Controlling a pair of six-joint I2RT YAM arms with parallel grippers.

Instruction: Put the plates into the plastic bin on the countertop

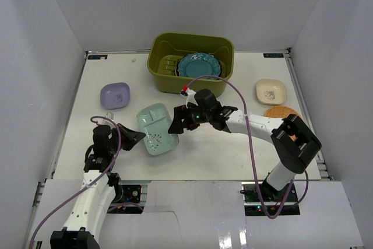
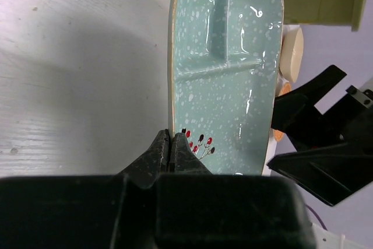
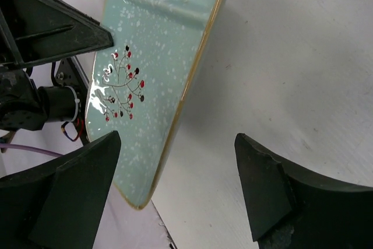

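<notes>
The left gripper [image 1: 133, 136] pinches the mint plate [image 1: 157, 128] by its rim, holding it tilted above the middle of the surface [image 1: 221, 150]. The right gripper [image 1: 176, 122] hangs wide open at the opposite rim. It should straddle that rim squarely and clamp before the left releases.

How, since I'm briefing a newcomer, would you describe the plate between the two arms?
Find the olive-green bin at the back of the white countertop. Just in front, the left gripper pinches the mint plate by its edge. Unlike the lavender plate, it is speckled, divided, with a red-berried tree.
</notes>
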